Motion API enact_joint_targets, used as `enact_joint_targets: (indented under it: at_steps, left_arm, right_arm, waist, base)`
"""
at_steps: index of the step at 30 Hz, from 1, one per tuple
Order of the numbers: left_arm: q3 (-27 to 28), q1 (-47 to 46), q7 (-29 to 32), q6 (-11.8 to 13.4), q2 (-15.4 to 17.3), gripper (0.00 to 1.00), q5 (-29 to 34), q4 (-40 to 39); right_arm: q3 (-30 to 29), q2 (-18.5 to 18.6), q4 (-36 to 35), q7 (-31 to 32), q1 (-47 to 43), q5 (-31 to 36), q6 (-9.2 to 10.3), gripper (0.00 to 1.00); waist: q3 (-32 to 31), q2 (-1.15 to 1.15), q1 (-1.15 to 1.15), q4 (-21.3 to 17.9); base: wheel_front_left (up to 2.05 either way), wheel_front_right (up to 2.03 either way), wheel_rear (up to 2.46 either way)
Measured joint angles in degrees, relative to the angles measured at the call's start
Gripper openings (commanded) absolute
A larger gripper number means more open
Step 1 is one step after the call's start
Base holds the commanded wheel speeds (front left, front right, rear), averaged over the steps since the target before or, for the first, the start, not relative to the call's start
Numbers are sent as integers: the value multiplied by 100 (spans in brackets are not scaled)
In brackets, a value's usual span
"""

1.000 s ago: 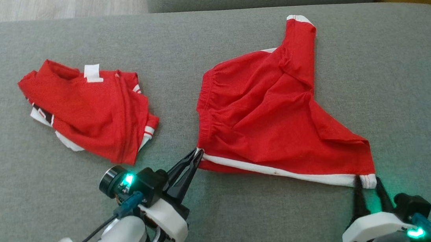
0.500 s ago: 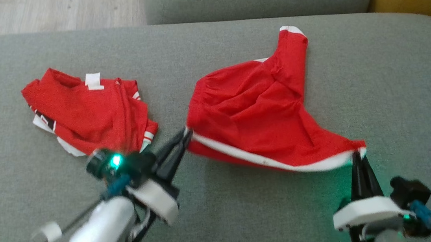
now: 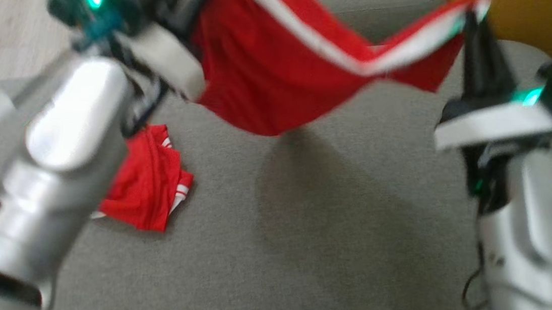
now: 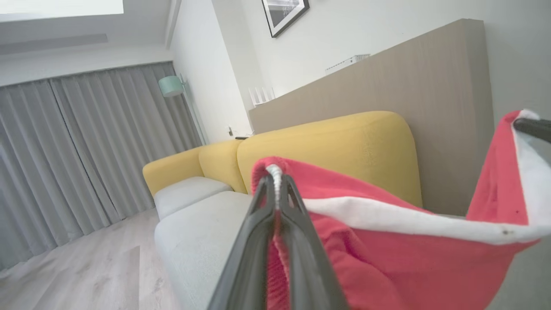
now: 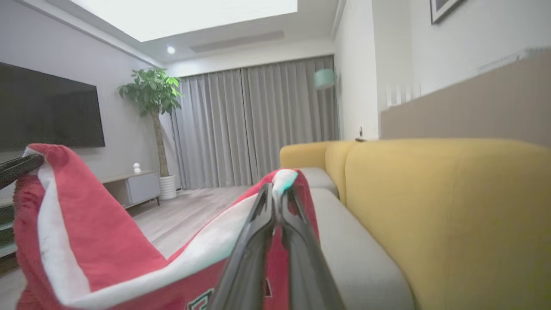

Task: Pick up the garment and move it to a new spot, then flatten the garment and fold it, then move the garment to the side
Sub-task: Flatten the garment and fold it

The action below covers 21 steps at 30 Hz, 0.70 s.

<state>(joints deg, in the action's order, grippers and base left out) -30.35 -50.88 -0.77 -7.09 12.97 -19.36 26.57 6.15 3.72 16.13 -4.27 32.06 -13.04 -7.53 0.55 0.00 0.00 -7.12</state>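
My left gripper (image 4: pixel 275 183) pinches one corner of the red garment (image 3: pixel 263 73) and my right gripper (image 5: pixel 279 189) pinches the other. The garment hangs between them in the air, above the grey sofa (image 3: pixel 323 240). Another red cloth (image 3: pixel 146 188) lies on the sofa.

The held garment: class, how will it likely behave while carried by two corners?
Likely floppy: the garment sags in a curve between left gripper and right gripper. Probably light: two corner pinches carry it. It may crumple when set down.
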Motion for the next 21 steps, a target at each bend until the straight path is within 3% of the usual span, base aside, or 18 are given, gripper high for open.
enact_joint_targets:
  at_steps: [8,21]
  left_arm:
    - [-91,-769,11,-7,53,0,-44,514]
    - [-302,-723,1,-49,79,0,-587,848]
  right_arm:
    - [136,202,-60,58,776,196,0,0]
    - [-164,218,-120,180,117,758,0,0]
  waist:
    - [-234,0,0,-61]
    - [-597,0,0,-17]
  base:
    - [0,0,0]
    - [0,0,0]
